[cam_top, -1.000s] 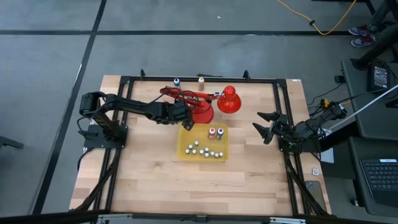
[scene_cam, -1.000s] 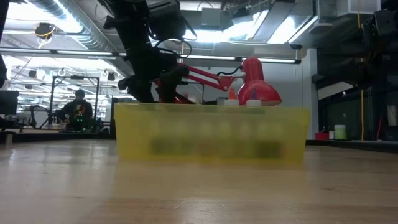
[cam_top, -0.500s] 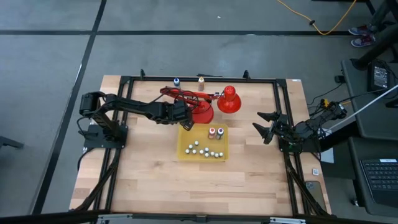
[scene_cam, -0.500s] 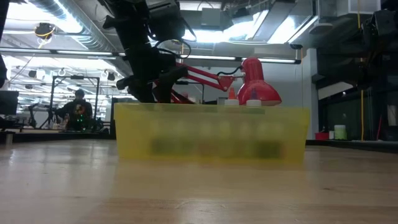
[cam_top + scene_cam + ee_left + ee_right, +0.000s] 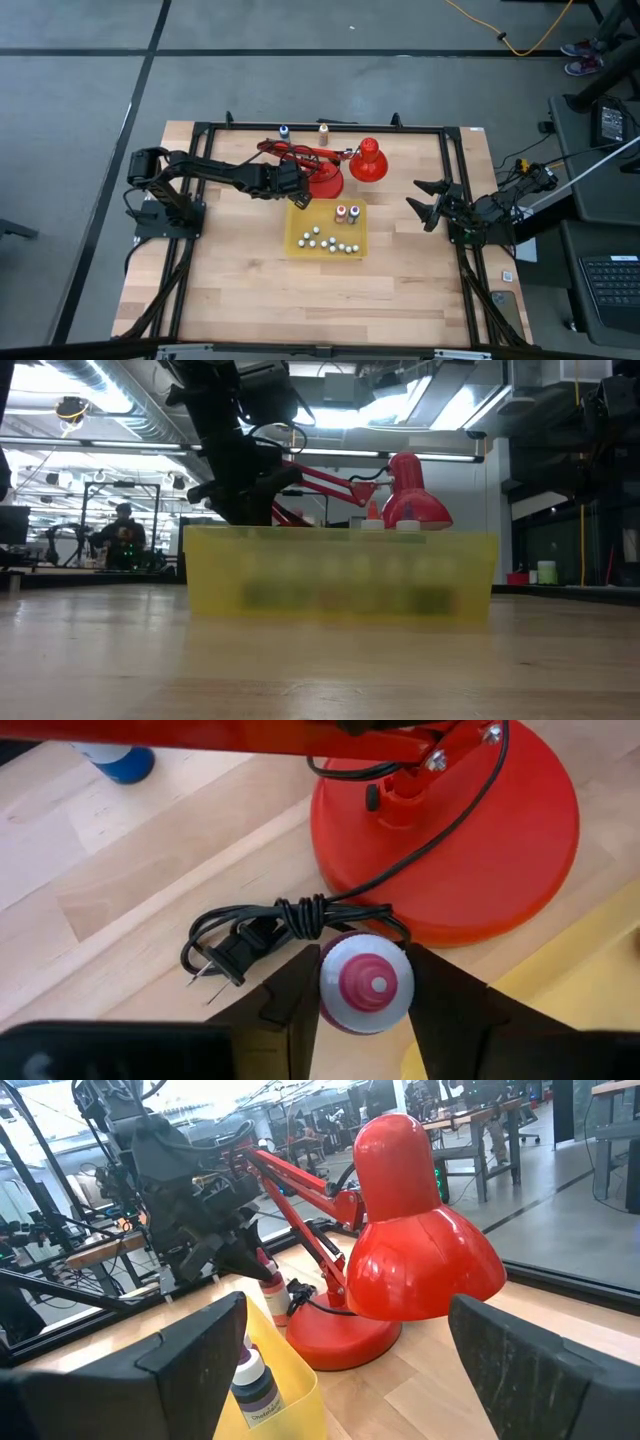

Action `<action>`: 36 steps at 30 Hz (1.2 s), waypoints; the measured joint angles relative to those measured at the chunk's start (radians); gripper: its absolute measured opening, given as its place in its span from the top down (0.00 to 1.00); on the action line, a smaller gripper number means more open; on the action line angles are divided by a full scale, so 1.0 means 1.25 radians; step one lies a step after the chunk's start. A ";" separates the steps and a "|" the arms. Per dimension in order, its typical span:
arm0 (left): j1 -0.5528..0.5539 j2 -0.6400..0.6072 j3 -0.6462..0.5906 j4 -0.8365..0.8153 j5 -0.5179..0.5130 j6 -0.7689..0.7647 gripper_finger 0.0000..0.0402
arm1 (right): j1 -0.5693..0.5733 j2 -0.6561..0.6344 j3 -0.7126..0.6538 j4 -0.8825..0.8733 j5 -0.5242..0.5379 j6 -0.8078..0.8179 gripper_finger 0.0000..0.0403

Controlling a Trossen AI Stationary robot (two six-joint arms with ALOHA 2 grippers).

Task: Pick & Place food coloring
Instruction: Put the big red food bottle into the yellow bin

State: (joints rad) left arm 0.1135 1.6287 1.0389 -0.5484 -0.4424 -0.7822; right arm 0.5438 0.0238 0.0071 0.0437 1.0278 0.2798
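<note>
My left gripper [image 5: 297, 203] is at the far left corner of the yellow tray [image 5: 320, 216], shut on a small pale food coloring bottle with a pink cap [image 5: 365, 982]. The right wrist view shows that bottle [image 5: 270, 1288] upright under the gripper, beside the tray wall. Two more bottles [image 5: 347, 213] stand inside the tray; a blue-capped one [image 5: 284, 131] and an orange one [image 5: 323, 129] stand at the table's far edge. My right gripper [image 5: 425, 203] waits open at the table's right side. My left gripper pinches the bottle between its two fingers [image 5: 295, 992], one on each side of the body just below the pink cap [image 5: 345, 1005]. The fingers come from above, pointing down. The bottle stays upright; whether its bottom rests on the table I cannot tell.
The red desk lamp's base [image 5: 325, 180] sits right beside the held bottle, with its shade [image 5: 368, 160] farther right and its coiled black cord and plug [image 5: 255, 935] on the table. Several small white-capped bottles also stand in the tray. The near half of the table is bare wood.
</note>
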 joint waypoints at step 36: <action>-0.245 -0.285 0.057 -0.364 -0.169 -0.139 0.69 | 0.000 0.000 0.000 0.000 0.000 0.000 0.14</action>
State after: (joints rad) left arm -0.1928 1.2728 1.1098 -1.0036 -0.6539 -0.9557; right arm 0.5438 0.0239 0.0071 0.0437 1.0279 0.2798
